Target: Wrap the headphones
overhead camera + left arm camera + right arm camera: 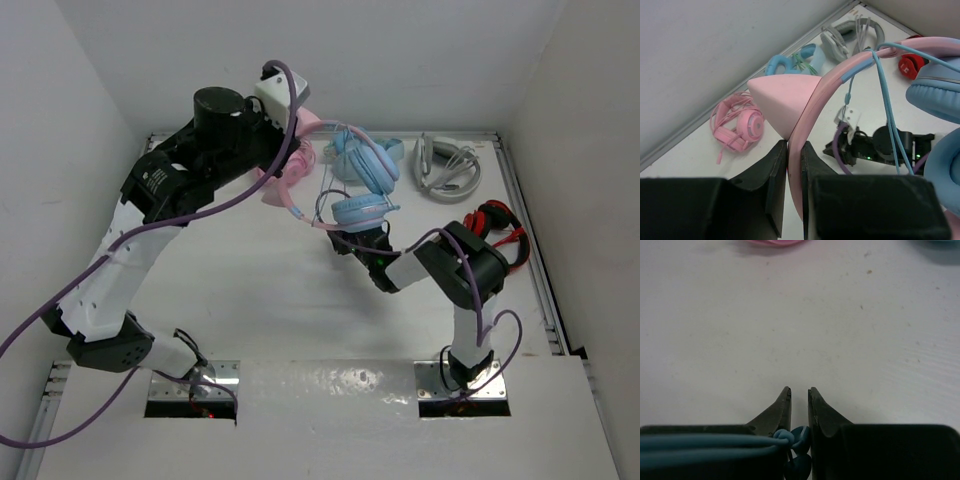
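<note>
The headphones have a pink cat-eared headband point(825, 90) and light blue ear cups point(365, 168). They are held up above the white table. My left gripper point(794, 145) is shut on the headband just below the pink cat ear point(782, 100); in the top view it point(283, 165) sits at the band's left curve. The thin blue cable point(885, 100) hangs from the band down to my right gripper point(350, 243) below the lower cup. Seen from the right wrist, those jaws point(799, 392) stand narrow, with loops of the cable point(715, 445) pinched deep between them.
All-pink headphones point(740, 127) and all-light-blue headphones point(790, 60) lie by the back wall. Grey-white headphones point(445, 168) rest at the back right, red ones point(500, 225) beside my right arm. White walls close in the table on three sides.
</note>
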You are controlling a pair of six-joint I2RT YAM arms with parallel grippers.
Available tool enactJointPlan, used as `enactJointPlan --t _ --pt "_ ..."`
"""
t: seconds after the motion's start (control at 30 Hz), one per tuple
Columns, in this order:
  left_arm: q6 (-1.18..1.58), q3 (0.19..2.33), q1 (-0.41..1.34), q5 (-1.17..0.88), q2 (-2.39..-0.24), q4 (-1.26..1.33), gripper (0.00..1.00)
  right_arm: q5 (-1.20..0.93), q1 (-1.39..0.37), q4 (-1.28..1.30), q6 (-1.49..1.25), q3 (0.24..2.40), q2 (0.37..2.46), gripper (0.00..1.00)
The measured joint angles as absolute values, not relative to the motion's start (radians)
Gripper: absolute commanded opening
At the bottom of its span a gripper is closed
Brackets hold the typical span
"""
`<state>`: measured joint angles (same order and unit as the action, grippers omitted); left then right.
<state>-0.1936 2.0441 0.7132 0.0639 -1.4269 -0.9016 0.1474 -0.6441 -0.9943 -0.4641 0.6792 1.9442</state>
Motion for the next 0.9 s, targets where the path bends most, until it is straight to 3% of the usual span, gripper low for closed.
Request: enactJointPlan --t 0.27,0.43,0.63,0.9 --pt "-0.118 2.052 0.601 0.074 -1.435 -0.88 0.0 0.192 -0.745 -0.96 -0.365 0.553 1.789 0.0" --pt "-0.045 2.079 0.431 0.059 -1.498 -0.849 0.0 0.193 -0.912 -0.854 -0.287 0.63 1.773 0.0" --pt "-0.039 2.004 0.394 0.083 -1.566 -0.82 0.0 0.172 -1.107 -0.755 -0.237 0.77 1.774 0.0" --pt "-0.144 1.834 0.31 0.216 -1.588 -0.782 0.0 0.219 -1.176 -0.639 -0.227 0.77 1.726 0.0"
